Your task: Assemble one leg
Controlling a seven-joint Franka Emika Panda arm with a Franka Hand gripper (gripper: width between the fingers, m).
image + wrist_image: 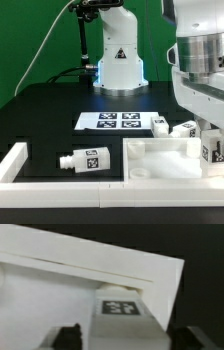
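My gripper [209, 141] is opening around a white leg [212, 153], upright over the near corner of the white tabletop [150, 152] on the exterior view's right. In the wrist view the leg [120, 314] with its black-and-white tag runs between my fingertips [68, 337]. Its narrower end points at the tabletop's corner [105, 274], where a socket edge shows. I cannot tell whether the end touches the socket. Another leg [86, 159] lies on the black table to the exterior view's left of the tabletop. Two more legs [160, 124] [187, 128] lie behind the tabletop.
The marker board [115, 120] lies flat on the table behind the tabletop. A white raised border [14, 164] runs along the table's front and the exterior view's left. The arm's base [118, 62] stands at the back.
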